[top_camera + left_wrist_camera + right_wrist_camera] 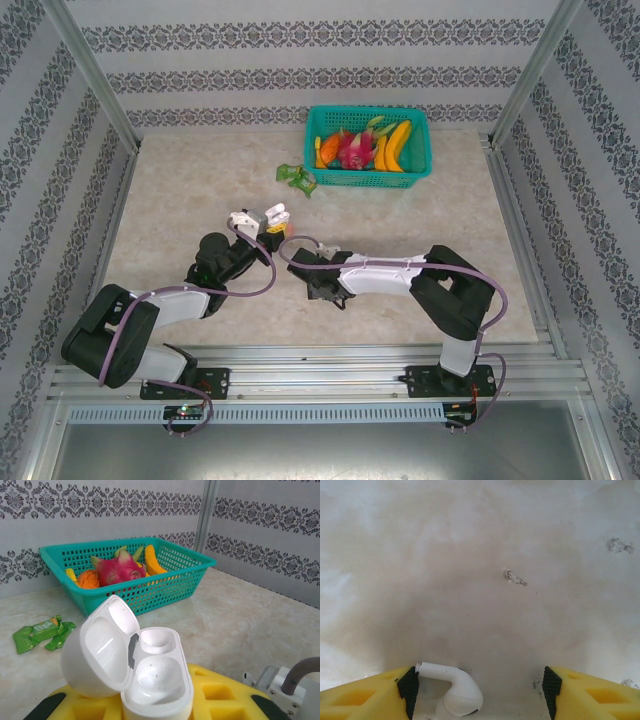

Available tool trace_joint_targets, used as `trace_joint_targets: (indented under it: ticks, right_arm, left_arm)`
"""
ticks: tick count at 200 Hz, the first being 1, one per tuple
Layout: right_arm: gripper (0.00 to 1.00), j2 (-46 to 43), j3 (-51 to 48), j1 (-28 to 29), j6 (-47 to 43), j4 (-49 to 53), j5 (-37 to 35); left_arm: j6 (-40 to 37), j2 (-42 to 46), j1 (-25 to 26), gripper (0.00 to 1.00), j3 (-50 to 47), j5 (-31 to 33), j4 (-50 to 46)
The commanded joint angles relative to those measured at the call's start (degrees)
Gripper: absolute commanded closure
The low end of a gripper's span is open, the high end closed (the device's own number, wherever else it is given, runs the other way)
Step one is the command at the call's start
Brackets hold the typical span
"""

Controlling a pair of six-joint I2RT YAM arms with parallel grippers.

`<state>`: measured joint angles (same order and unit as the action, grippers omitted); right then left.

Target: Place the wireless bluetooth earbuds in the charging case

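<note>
Open charging case (150, 675) presented at left, white earbud (457, 692) lying ready at right.
The left gripper (270, 226) has its jaws closed on the charging case, lid tipped back and both wells empty and facing up, likely so an earbud can be dropped in. The right gripper (480, 687) hangs low over the table (470, 580), jaws apart around the earbud, whose stem touches one jaw; it is not yet pinched.

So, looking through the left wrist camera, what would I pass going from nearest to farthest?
The left gripper's yellow fingers → the open white charging case held between them → green packets → teal basket → patterned wall.
</note>
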<state>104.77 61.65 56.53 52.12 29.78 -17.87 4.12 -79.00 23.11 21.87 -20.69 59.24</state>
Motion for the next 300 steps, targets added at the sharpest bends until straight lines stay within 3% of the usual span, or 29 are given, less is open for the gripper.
trace_joint_targets:
  ticks: [1, 133, 220, 263, 300]
  right_arm:
    - [0.31, -1.20, -2.42, 0.57, -0.92, 2.12, -1.91]
    - [0.32, -6.77, -7.70, 0.51, -0.88, 3.17, -3.54]
    - [0.32, -12.73, -10.58, -3.18, -2.06, 4.19, -3.93]
    - [0.31, -17.58, -12.37, -4.75, 1.02, 0.33, 1.62]
    - [0.28, -16.69, -14.65, -7.17, 4.58, -7.00, 7.88]
  left_arm:
    - [1.23, 0.42, -0.79, 1.00, 1.07, -0.30, 1.34]
    - [1.95, 0.39, -0.79, 1.00, 1.60, -0.60, 1.14]
    - [2.37, 0.11, -0.79, 1.00, 1.77, -0.69, 1.67]
    - [2.87, -0.77, -0.79, 1.00, 2.02, -0.80, 2.66]
    - [2.96, -1.14, -0.79, 1.00, 2.65, -0.59, 2.61]
